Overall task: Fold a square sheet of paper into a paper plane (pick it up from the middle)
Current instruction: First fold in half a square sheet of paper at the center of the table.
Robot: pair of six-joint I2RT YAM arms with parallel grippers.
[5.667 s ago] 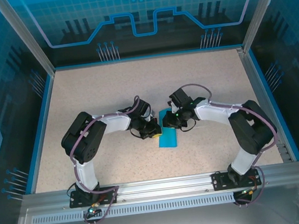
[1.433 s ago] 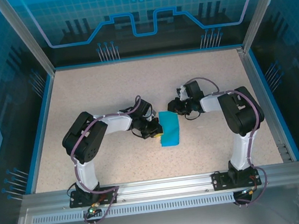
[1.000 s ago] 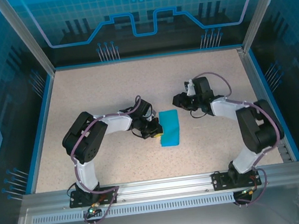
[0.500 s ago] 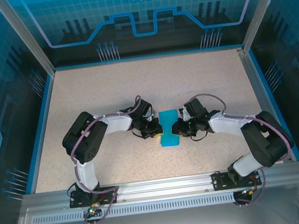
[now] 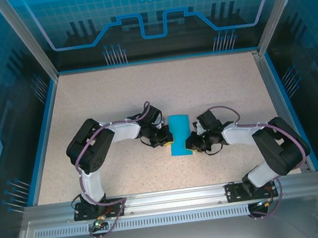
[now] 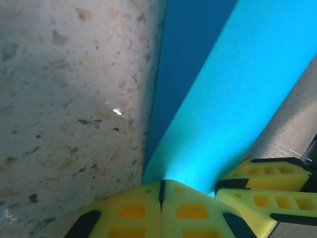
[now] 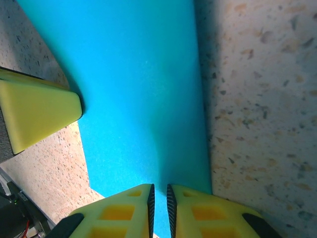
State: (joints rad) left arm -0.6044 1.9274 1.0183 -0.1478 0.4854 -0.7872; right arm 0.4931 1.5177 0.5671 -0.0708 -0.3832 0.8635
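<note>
The square sheet of paper [image 5: 179, 133] lies folded into a teal-blue rectangle in the middle of the table. My left gripper [image 5: 166, 141] is at its left edge. In the left wrist view its yellow fingertips [image 6: 161, 182] meet shut, and the lighter top layer of the paper [image 6: 233, 99] runs into them. My right gripper [image 5: 190, 145] is at the near right corner. Its jaws [image 7: 159, 187] are closed to a thin slit with the paper [image 7: 138, 89] in it. Each wrist view shows the other gripper's yellow fingers [image 7: 34, 111] [image 6: 267, 191].
The speckled beige table [image 5: 115, 95] has a blue border and aluminium frame posts. Transparent blue walls stand at the back and sides. Both arms bend inward from their bases at the near rail [image 5: 169, 202].
The right arm swung from behind and right of the paper down to its near right corner, and its jaws narrowed. The left gripper and the paper stayed put.
</note>
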